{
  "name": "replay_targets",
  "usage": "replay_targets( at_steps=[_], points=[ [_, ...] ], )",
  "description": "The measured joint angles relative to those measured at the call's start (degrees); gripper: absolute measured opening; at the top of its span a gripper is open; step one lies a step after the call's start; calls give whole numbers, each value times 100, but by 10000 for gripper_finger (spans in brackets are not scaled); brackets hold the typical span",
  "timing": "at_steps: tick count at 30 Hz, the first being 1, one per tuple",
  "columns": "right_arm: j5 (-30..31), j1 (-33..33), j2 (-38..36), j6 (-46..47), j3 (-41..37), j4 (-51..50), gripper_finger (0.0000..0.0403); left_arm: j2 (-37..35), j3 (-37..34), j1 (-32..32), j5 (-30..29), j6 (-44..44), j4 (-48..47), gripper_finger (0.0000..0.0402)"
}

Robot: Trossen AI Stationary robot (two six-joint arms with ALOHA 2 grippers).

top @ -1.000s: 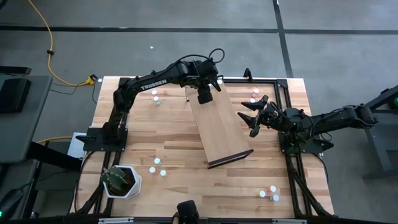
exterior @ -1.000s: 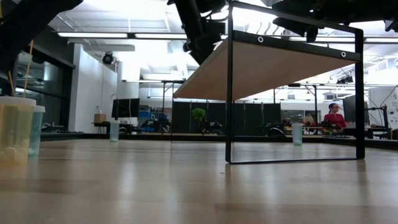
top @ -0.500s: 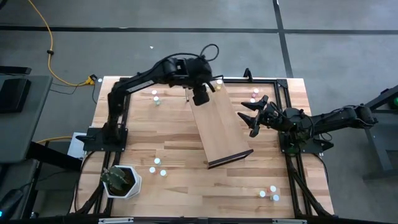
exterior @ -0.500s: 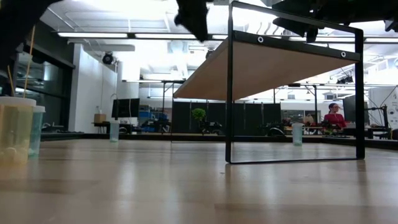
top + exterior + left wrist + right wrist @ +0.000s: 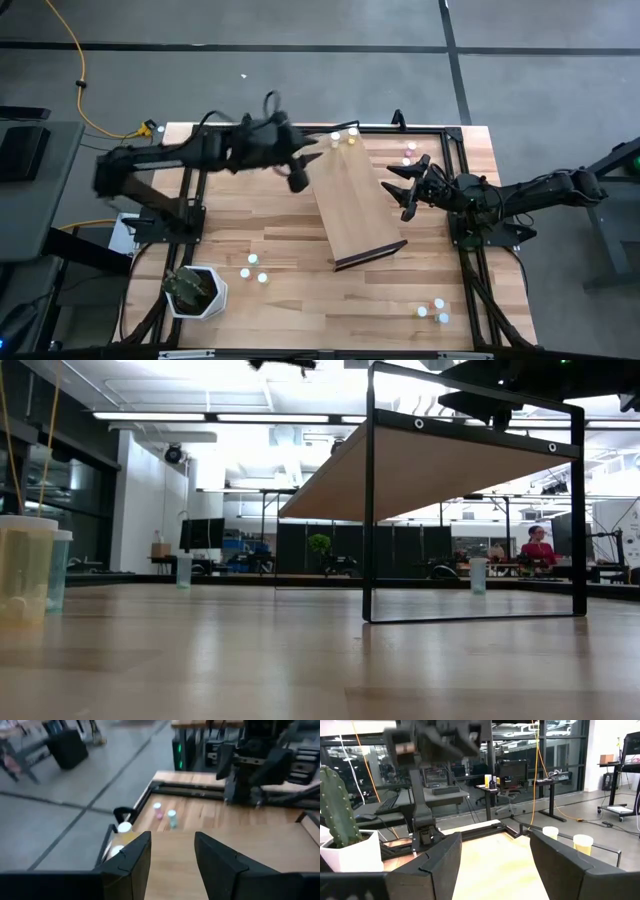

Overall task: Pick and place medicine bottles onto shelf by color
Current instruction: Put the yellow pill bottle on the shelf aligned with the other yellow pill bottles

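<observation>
1. Progress: we see two yellow bottles [image 5: 343, 136] standing at the far end of the shelf [image 5: 355, 205], so we judge the sorting only just begun.
2. Remaining work: a pink and a teal bottle [image 5: 408, 154] stand on the desk [image 5: 280, 255] just right of the shelf's far end; three bottles [image 5: 253, 270] lie on the near left beside the potted cactus [image 5: 193, 291], and three more [image 5: 433, 310] sit near the desk's near right corner. None of these is on the shelf yet.
3. Left end effector [image 5: 297, 177]: it hangs just left of the shelf's far end, above the desk. In its wrist view the fingers [image 5: 131, 861] stand apart with nothing between them, and the yellow bottles lie just beyond and to one side of them.
4. Right end effector [image 5: 405, 190]: it waits just right of the shelf's middle, fingers spread and empty; the pink and teal pair is its nearest target, a little farther back.
</observation>
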Motion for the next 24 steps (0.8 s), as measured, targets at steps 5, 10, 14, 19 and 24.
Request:
replay_targets(
  at_steps=[5,10,14,19,24],
  points=[
    [0,-2,0,-6,0,5,229,-1125,-2460,-126,37,-132,2401,142],
    [0,-2,0,-36,0,6,229,-1692,-4199,-225,379,-257,4755,142],
    [0,-2,-1,-51,0,6,229,-1746,-4901,-284,556,-455,5819,142],
    [2,-2,0,-170,0,8,229,-1750,-5052,-359,741,-661,5828,142],
    [2,-2,0,-205,0,8,229,-1750,-5052,-499,913,-549,5815,142]
  ],
)
